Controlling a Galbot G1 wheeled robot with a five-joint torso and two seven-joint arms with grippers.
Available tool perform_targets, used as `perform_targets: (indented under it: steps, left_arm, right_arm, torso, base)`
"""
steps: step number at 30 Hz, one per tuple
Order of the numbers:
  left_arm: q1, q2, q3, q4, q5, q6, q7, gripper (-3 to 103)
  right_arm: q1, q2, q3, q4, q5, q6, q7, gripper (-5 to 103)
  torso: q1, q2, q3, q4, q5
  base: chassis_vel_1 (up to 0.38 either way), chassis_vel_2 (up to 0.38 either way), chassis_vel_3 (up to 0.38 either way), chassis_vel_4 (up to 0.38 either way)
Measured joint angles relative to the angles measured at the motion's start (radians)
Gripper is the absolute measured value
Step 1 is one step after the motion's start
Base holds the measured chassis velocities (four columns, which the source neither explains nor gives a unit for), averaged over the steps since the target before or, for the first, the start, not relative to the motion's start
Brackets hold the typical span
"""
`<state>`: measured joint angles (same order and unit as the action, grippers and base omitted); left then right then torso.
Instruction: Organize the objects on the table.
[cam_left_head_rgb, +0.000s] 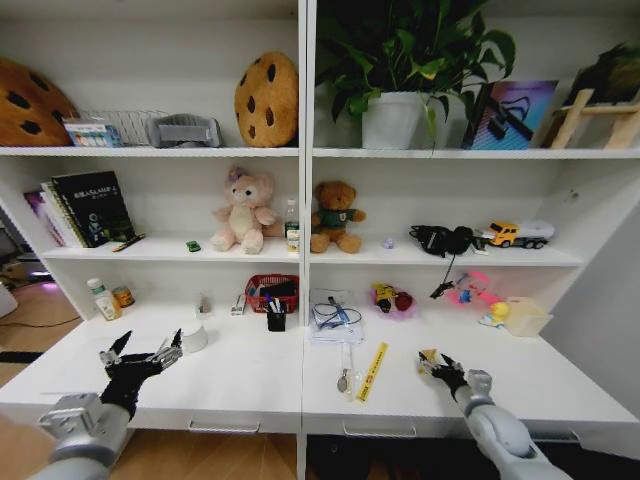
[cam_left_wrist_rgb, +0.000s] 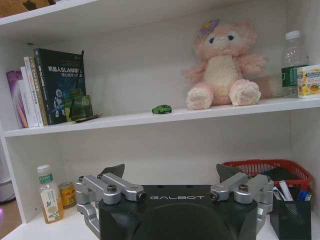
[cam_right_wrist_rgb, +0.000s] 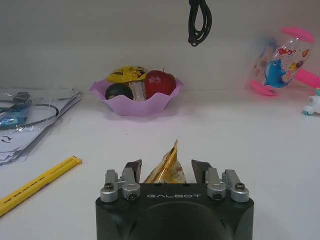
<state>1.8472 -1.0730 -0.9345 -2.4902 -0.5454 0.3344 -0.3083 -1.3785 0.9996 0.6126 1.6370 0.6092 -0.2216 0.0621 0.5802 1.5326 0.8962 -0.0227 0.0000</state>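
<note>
The right gripper (cam_left_head_rgb: 436, 364) is hovering low over the white desk (cam_left_head_rgb: 560, 385) on the near right, its fingers spread apart with a crumpled gold foil wrapper (cam_right_wrist_rgb: 165, 167) sitting between them; I cannot tell whether they are touching it. The left gripper (cam_left_head_rgb: 141, 352) is hanging over the near left of the desk, fingers wide open and holding nothing. A small green toy car (cam_left_wrist_rgb: 161, 109) is sitting on the shelf above, just left of the pink plush rabbit (cam_left_wrist_rgb: 222, 65). Dark and blue pens (cam_left_head_rgb: 273, 305) are standing in a black cup (cam_left_head_rgb: 276, 320) near the middle, in front of a red basket (cam_left_head_rgb: 262, 292). A yellow ruler (cam_left_head_rgb: 372, 371) is lying left of the right gripper.
</note>
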Motion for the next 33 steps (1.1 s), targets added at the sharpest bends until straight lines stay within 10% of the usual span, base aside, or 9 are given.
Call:
perform_targets:
  steps: [14,26,33]
  left_arm:
    - [0.0,0.0,0.0,0.0,0.0,0.0,0.0,100]
    - [0.0,0.0,0.0,0.0,0.0,0.0,0.0,100]
    - [0.0,0.0,0.0,0.0,0.0,0.0,0.0,100]
  right_arm:
    - [0.01,-0.004,-0.004,-0.01,0.016,0.004,-0.01,4]
    - [0.037,-0.043,0.034,0.029,0.075,-0.006,-0.016,0]
    - [0.402,-0.074,-0.146,-0.22,0.102,0.092,-0.112,0]
  torso:
    - [0.0,0.0,0.0,0.0001,0.0001]
    - [0.0,0.0,0.0,-0.0003,0.0001]
    - [0.0,0.0,0.0,0.0003,0.0002]
  base:
    - [0.0,0.0,0.0,0.0]
    - [0.0,0.0,0.0,0.0]
    - [0.0,0.0,0.0,0.0]
